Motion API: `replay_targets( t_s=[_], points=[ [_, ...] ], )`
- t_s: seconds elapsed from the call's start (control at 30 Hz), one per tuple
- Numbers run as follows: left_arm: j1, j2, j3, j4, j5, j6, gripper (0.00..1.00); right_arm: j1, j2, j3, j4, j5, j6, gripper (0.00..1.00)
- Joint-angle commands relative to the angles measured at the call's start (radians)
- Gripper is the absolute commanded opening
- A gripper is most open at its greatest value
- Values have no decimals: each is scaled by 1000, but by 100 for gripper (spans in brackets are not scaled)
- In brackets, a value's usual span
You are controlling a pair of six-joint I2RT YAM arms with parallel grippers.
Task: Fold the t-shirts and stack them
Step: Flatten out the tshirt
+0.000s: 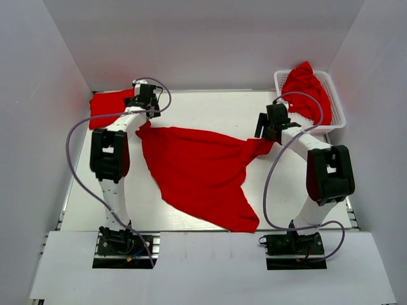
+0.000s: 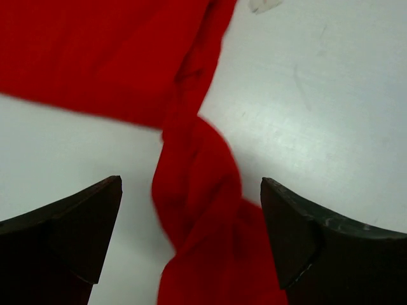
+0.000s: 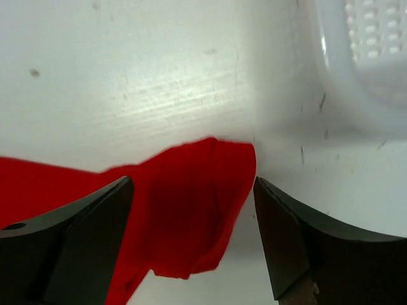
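Left fingers (image 2: 70,229) parted astride t-shirt (image 2: 197,184), right fingers (image 3: 76,241) likewise

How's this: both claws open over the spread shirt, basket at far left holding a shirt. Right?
No: the top view shows the basket at far right. Left claw and right claw are open over the spread shirt; the basket holds a shirt.

Three plain, bright red shirts: a spread t-shirt (image 1: 203,171) on the white table (image 1: 210,111), a far-left t-shirt (image 1: 107,103), and a basket t-shirt (image 1: 305,86) in the white lattice basket (image 1: 336,109). The white-and-black left arm (image 1: 109,155) and right arm (image 1: 327,173) carry lilac cables (image 1: 68,149). The walls (image 1: 203,38) are pale grey.
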Motion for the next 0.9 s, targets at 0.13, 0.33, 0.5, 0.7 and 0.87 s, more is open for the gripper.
replay_targets(
  t_s=[0.13, 0.33, 0.5, 0.7, 0.87],
  points=[
    [19, 88, 330, -144, 181, 22, 100, -8, -38, 164, -80, -78, -59, 90],
    [-15, -1, 272, -144, 389, 67, 100, -8, -144, 115, -117, -207, -65, 90],
    [-42, -162, 18, -90, 734, 39, 100, -7, -283, -4, -100, -259, -9, 90],
    [-153, -349, -363, 25, 874, -48, 100, -5, -400, -174, -84, -376, -10, 90],
    [-188, -457, -542, -39, 828, -110, 100, 6, -415, -291, 25, -535, -42, 90]
  ],
)
